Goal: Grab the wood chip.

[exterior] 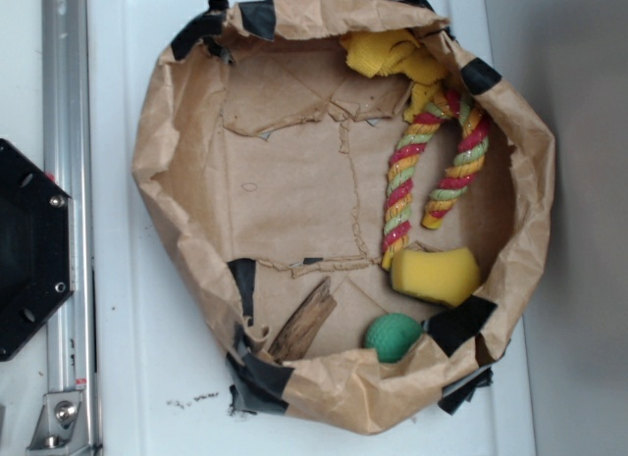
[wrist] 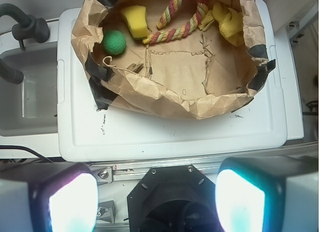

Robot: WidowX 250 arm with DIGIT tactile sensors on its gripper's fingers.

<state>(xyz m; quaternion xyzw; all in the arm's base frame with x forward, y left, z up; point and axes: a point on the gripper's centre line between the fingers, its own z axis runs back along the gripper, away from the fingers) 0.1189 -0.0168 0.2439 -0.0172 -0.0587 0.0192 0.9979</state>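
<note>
One flat brown wooden chip with streaky grain (exterior: pixel 303 322) lies tilted on the floor of a crumpled brown paper bag tray (exterior: pixel 177 152), near the tray's lower rim in the exterior view, just beside a strip of black tape (exterior: pixel 243 284) on the paper wall. In the wrist view only a small sliver of the chip (wrist: pixel 135 68) shows past the folded paper edge. A green dimpled ball (exterior: pixel 392 336) sits near the chip's right in the exterior view, apart from it. A yellow foam sponge (exterior: pixel 435 275) rests just above the ball. A twisted rope toy in red, yellow and green (exterior: pixel 432 162) curves from the sponge up to a crumpled yellow cloth (exterior: pixel 391 52) at the tray's top rim. The tray stands on a white plastic counter (exterior: pixel 147 378). The claw (wrist: pixel 156 197) appears only in the wrist view, well apart from the tray and above the robot's black base (wrist: pixel 167 199); its two glowing pads (wrist: pixel 72 204) are spread wide, pinching nothing.
</note>
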